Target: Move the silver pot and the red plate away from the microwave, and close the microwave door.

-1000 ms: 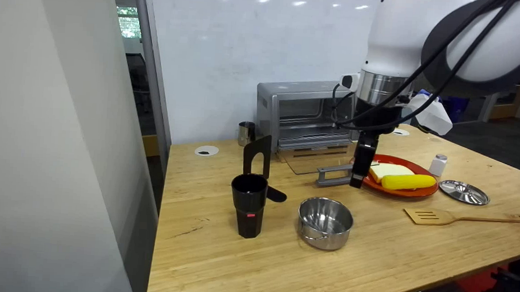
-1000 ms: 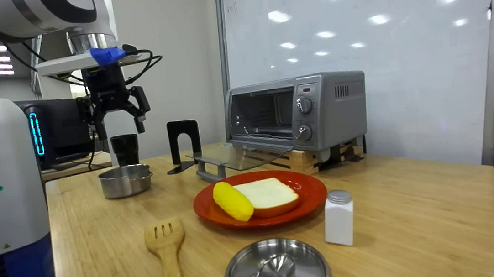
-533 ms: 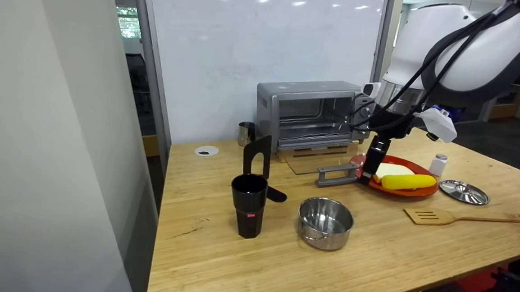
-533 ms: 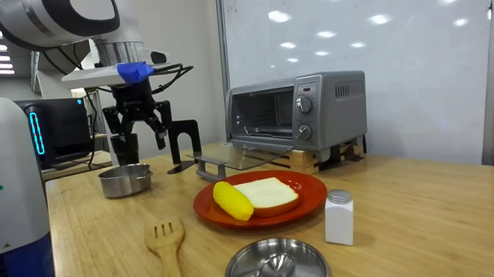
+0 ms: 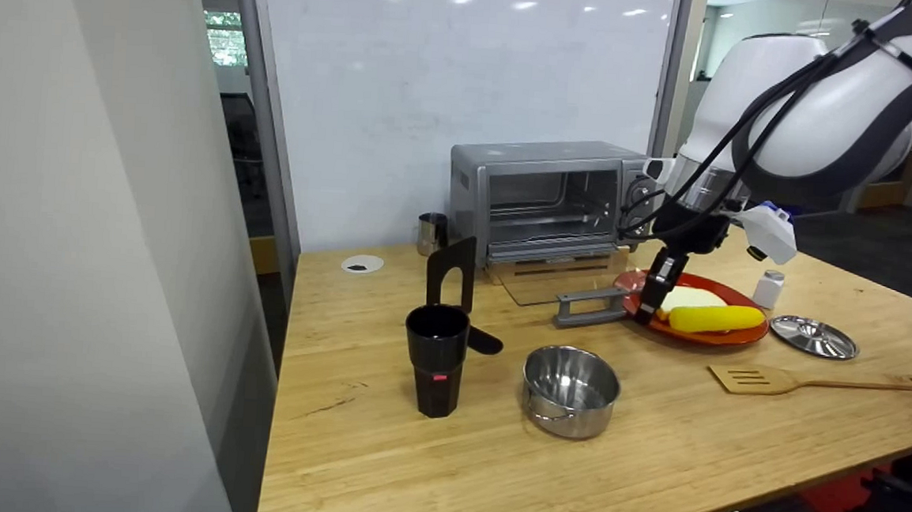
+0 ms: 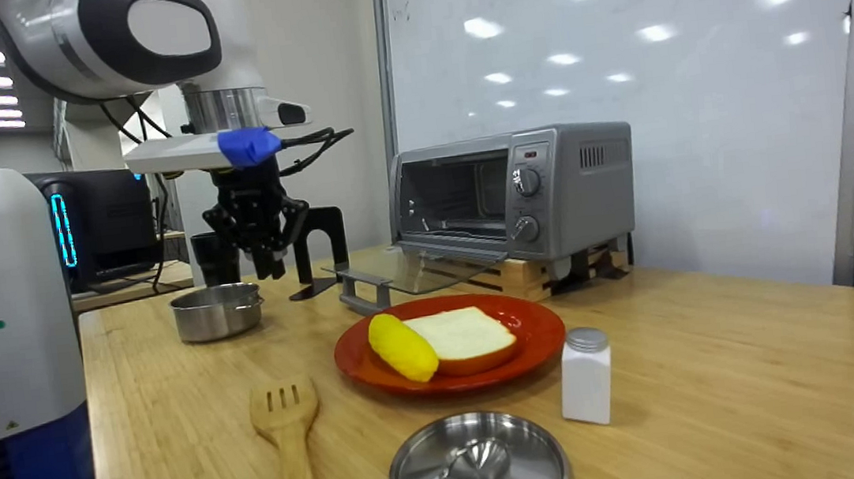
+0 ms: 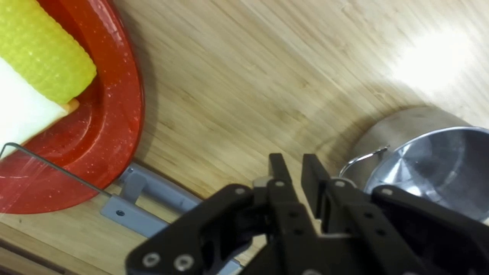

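The claw (image 7: pixel 294 164) stood slightly apart; shutting the door (image 6: pixel 427 271) seemed underway, next needing the wrist view's lower-left handle (image 7: pixel 164 193) lifted.

The wrist view crops the red plate (image 7: pixel 122 99) and, right of it, the silver pot (image 7: pixel 428 164); beside the plate, the end effector (image 7: pixel 292 157) partly hides the door handle (image 7: pixel 164 189). In an exterior view the metal lid (image 6: pixel 480 468) near the plate is cut off.
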Controlling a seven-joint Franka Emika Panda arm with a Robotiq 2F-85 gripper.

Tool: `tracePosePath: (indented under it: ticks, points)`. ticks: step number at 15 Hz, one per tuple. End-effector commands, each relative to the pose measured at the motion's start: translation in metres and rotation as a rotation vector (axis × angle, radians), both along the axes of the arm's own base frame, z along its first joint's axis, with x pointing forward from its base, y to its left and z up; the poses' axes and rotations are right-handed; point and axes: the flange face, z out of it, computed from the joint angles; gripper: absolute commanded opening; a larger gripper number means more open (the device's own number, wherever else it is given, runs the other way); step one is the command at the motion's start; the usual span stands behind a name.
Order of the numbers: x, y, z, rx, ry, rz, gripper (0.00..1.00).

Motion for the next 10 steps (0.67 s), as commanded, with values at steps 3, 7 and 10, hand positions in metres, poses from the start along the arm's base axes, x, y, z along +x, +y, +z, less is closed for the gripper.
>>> tracePosePath:
  ticks: [3,7,10]
  points:
    - [0.008,-0.027,-0.031,0.015,-0.009,0.011,0.0]
    - [0.014,-0.045,-0.048,0.022,0.009,0.02,0.0]
    - [0.017,-0.055,-0.055,0.013,0.019,0.024,0.0]
